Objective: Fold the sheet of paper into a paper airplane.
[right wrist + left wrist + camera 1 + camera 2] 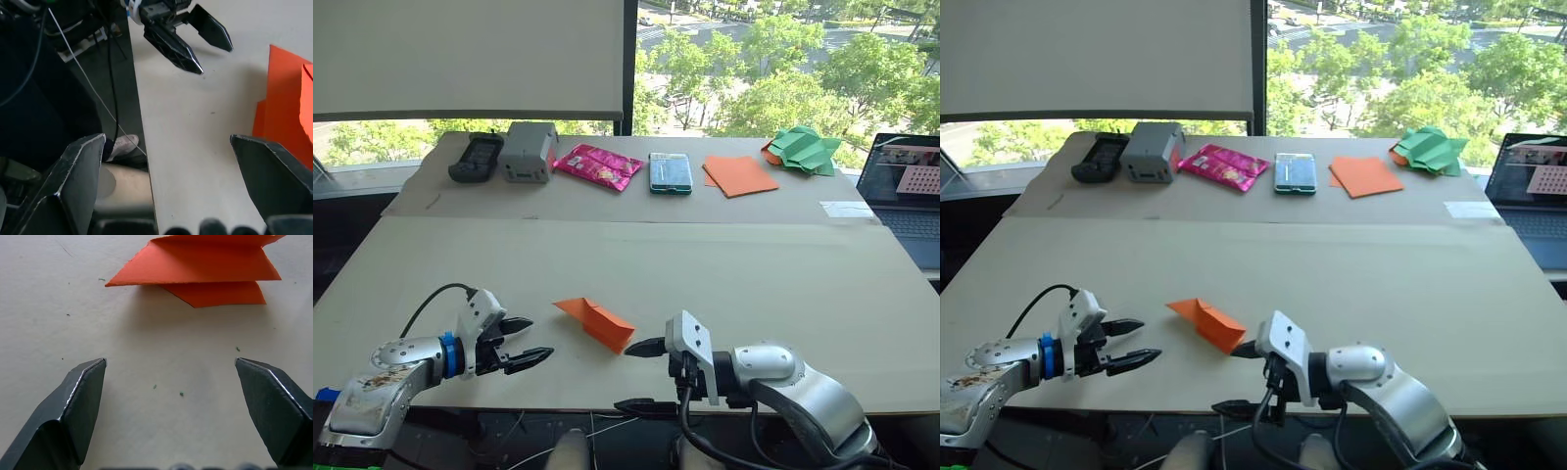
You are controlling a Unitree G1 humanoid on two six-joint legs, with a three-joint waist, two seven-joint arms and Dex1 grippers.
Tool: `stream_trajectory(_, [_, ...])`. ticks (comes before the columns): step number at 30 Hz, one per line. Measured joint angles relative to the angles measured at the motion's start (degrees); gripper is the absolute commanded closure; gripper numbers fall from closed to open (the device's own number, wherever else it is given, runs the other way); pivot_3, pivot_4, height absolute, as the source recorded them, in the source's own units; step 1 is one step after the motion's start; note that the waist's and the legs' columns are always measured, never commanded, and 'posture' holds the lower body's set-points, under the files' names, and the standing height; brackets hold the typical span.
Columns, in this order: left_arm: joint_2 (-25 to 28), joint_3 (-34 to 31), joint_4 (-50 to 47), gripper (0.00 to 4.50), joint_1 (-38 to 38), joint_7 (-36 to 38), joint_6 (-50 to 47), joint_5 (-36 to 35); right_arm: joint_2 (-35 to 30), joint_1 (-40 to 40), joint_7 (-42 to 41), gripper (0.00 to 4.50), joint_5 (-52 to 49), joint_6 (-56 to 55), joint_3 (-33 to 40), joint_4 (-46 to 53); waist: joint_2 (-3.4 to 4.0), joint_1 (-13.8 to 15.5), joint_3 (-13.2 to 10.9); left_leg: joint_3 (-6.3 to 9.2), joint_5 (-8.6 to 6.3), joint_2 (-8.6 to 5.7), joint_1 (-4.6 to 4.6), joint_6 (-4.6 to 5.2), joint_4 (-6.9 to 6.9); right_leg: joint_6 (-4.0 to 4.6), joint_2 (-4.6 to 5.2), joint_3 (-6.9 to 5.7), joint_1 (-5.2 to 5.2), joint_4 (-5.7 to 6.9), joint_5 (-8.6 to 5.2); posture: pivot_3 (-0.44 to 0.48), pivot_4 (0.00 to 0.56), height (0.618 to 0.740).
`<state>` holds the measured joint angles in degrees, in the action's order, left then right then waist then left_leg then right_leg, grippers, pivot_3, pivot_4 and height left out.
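Left hand (529, 342) open beside folded sheet of paper (595, 321), right hand (639, 375) open, no readable writing

Bright daylight from the window (783, 69) behind; soft shadows, sharp focus.

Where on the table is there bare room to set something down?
The near board is bare to the right of the right gripper and across its middle strip, behind the folded orange paper airplane. Crowded: the far board, with the black device, grey box, pink packet, teal case, smooth orange sheet, green paper shape. The left gripper flanks the airplane.
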<state>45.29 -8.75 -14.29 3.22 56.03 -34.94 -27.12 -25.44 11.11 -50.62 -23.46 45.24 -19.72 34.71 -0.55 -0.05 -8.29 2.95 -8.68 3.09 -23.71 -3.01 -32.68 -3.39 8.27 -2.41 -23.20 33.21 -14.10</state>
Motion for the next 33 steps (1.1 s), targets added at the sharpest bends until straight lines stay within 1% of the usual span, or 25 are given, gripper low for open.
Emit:
stream_trajectory(5, [-0.1,0.1,-0.6,0.01,0.1,-0.3,0.0,0.0,4.2,5.4,3.9,0.00,3.6,-2.0,-3.4,-10.3,0.01,0.4,0.0,-0.05,0.01,-0.03,-0.01,0.02,-0.04,-0.01,0.00,0.00,0.06,0.09,0.15,0.000,0.150,0.702])
stream_trajectory(7, [-0.5,0.1,-0.8,0.01,0.0,-0.7,0.0,0.0,4.9,6.7,5.0,0.00,5.0,-3.3,-4.2,-12.6,-0.01,0.8,0.0,-0.07,0.02,-0.03,-0.01,0.02,-0.07,-0.04,0.00,0.02,0.06,0.19,0.22,0.000,0.150,0.702])
stream_trajectory(11, [-1.9,0.5,-1.2,0.01,0.0,-1.7,0.0,0.0,6.6,7.8,7.0,0.00,5.8,-4.2,-4.0,-15.1,-0.11,0.9,0.1,-0.10,0.02,-0.03,0.03,0.02,-0.20,-0.05,0.00,0.07,0.05,0.86,0.23,0.000,0.150,0.702])
stream_trajectory(15, [-3.1,1.3,-2.1,0.01,-0.7,-2.6,-0.1,-0.1,6.1,9.7,7.8,0.00,6.5,-5.3,-1.3,-17.2,-0.09,0.9,0.1,-0.06,0.01,-0.02,0.18,0.02,-0.09,-0.06,0.00,0.04,0.08,0.91,0.22,0.000,0.150,0.702])
stream_trajectory(20, [-3.8,2.5,-2.5,0.01,-2.2,-3.0,-0.2,-0.1,5.8,11.3,8.8,0.00,8.6,-6.3,-0.3,-22.1,-0.10,0.7,0.1,-0.07,0.02,-0.03,0.19,0.03,-0.12,-0.06,-0.01,0.05,0.10,0.91,0.23,0.000,0.150,0.702])
stream_trajectory(24, [-3.7,2.5,-2.5,0.01,-4.5,-3.1,-1.4,-1.4,6.4,13.9,9.4,0.00,8.6,-6.2,1.2,-22.3,-0.10,0.7,0.1,-0.06,0.04,-0.04,0.22,0.06,-0.14,-0.21,-0.02,0.06,0.17,0.96,0.53,0.000,0.150,0.702])
stream_trajectory(29, [-2.8,2.6,-2.5,0.01,-5.0,-3.0,-1.5,-1.5,7.0,14.9,9.9,0.00,8.5,-6.2,2.5,-20.7,-0.12,0.7,0.1,-0.05,0.04,-0.03,0.29,0.06,-0.12,-0.28,-0.02,0.06,0.20,0.98,0.65,0.000,0.150,0.702])
stream_trajectory(33, [-3.4,2.6,-1.3,0.01,-7.4,-4.3,-1.3,-1.2,6.8,16.8,11.0,0.00,11.1,-8.3,1.7,-22.1,-0.12,0.7,0.1,-0.06,0.04,-0.04,0.27,0.06,-0.12,-0.28,-0.02,0.06,0.21,0.95,0.65,0.000,0.150,0.702])
